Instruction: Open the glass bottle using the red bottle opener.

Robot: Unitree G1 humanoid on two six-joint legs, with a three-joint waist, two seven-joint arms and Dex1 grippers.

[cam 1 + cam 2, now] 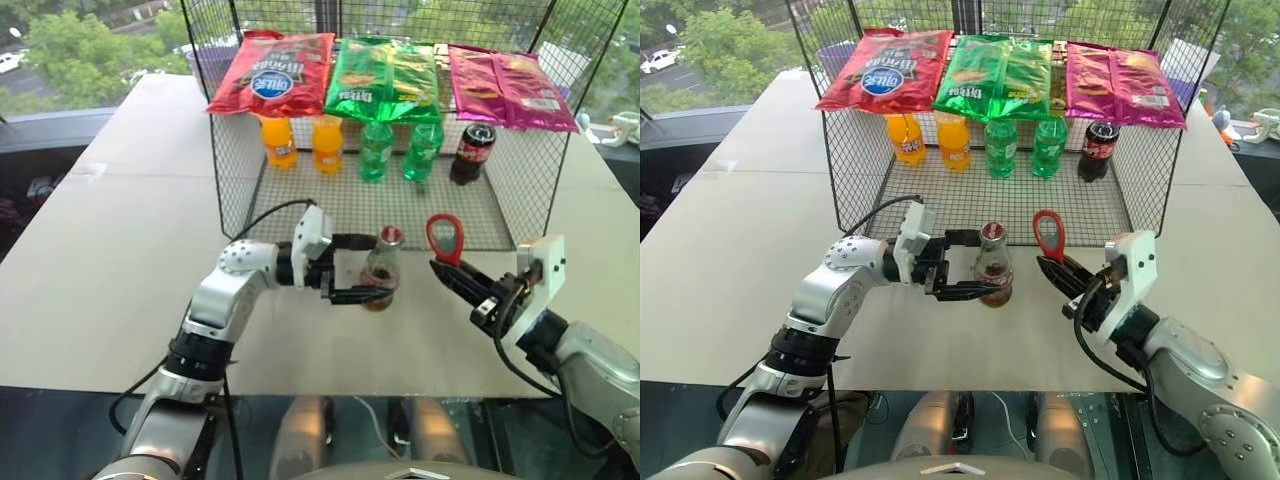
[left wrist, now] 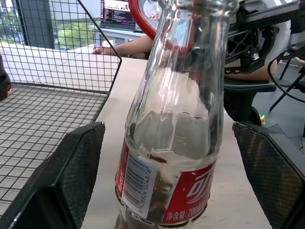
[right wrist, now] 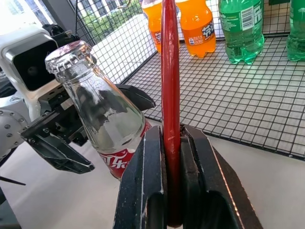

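The glass bottle point(image 1: 381, 270) stands on the worktop point(image 1: 120, 250) between the spread fingers of the released left gripper point(image 1: 377, 268). At its 3 o'clock the right gripper point(image 1: 447, 272) clenches the red bottle opener point(image 1: 445, 238). With nothing bracing the bottle, prying at the cap would likely tip it.

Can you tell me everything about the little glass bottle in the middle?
The glass bottle is small and clear, with a slim neck, a metal cap on top and a red label with white writing. It looks almost empty, with a little dark drink at the bottom. It stands upright on the pale table, in front of the wire rack. The left end effector has its black fingers open on either side, not squeezing it.
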